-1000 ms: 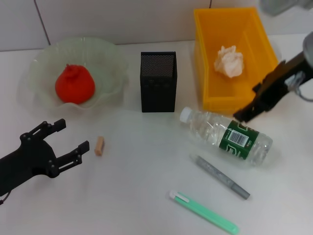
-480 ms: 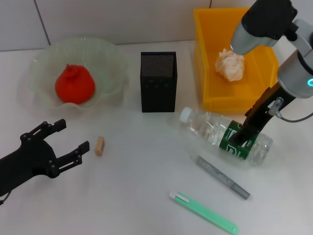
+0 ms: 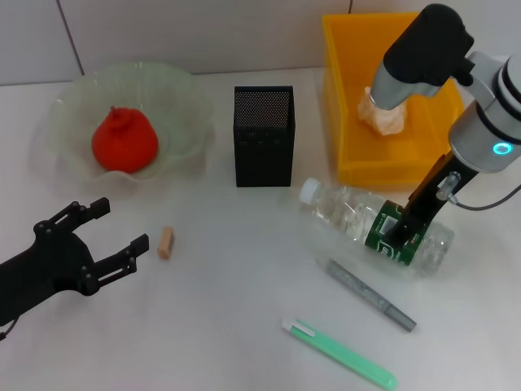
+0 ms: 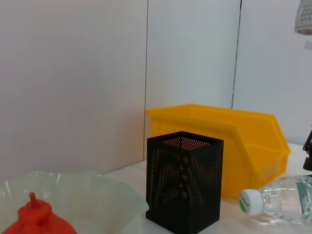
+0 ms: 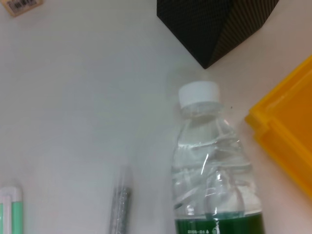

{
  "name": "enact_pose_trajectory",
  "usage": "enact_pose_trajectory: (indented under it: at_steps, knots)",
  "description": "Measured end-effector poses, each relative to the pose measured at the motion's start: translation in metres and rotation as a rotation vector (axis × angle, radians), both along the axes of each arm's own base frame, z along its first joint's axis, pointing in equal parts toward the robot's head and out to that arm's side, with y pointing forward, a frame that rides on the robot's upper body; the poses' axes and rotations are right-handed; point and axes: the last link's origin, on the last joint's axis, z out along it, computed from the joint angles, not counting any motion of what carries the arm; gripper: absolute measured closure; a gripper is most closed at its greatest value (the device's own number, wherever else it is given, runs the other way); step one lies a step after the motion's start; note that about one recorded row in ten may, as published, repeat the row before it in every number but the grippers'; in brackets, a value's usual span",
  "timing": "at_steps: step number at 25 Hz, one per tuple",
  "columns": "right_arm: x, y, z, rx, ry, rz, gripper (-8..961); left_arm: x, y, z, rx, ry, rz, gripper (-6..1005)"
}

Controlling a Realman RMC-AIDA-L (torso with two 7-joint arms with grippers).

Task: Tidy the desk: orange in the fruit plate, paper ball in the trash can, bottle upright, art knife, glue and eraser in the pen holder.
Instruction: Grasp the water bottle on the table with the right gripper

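The clear bottle (image 3: 358, 218) lies on its side, white cap toward the black mesh pen holder (image 3: 263, 134). My right gripper (image 3: 400, 231) is down at the bottle's dark green label. The right wrist view shows the bottle (image 5: 209, 161) close below. The orange (image 3: 124, 140) sits in the pale-green fruit plate (image 3: 183, 98). The paper ball (image 3: 384, 116) lies in the yellow trash can (image 3: 350, 106), partly hidden by my right arm. The tan eraser (image 3: 166, 242) lies just right of my open, empty left gripper (image 3: 120, 226).
A grey pen-shaped stick (image 3: 370, 295) and a green-and-white pen-shaped tool (image 3: 338, 352) lie on the table in front of the bottle. A wall runs behind the plate, pen holder and trash can.
My right arm has swung in from the right edge and come down onto the bottle's label. The left arm and the objects have not moved.
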Motion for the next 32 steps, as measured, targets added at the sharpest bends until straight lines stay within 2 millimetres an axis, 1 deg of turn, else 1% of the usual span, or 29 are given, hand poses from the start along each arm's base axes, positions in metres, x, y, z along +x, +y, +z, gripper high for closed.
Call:
enact_pose_trajectory:
  at_steps: [8,32]
  knots:
    - [0.01,0.0,-0.012,-0.013,0.0,-0.026,125,0.0,0.0,0.0,-0.001,0.001,0.0,143]
    - [0.026,0.003,-0.027,-0.005,-0.001,-0.054,131,0.0,0.0,0.0,-0.002,0.003,0.0,142]
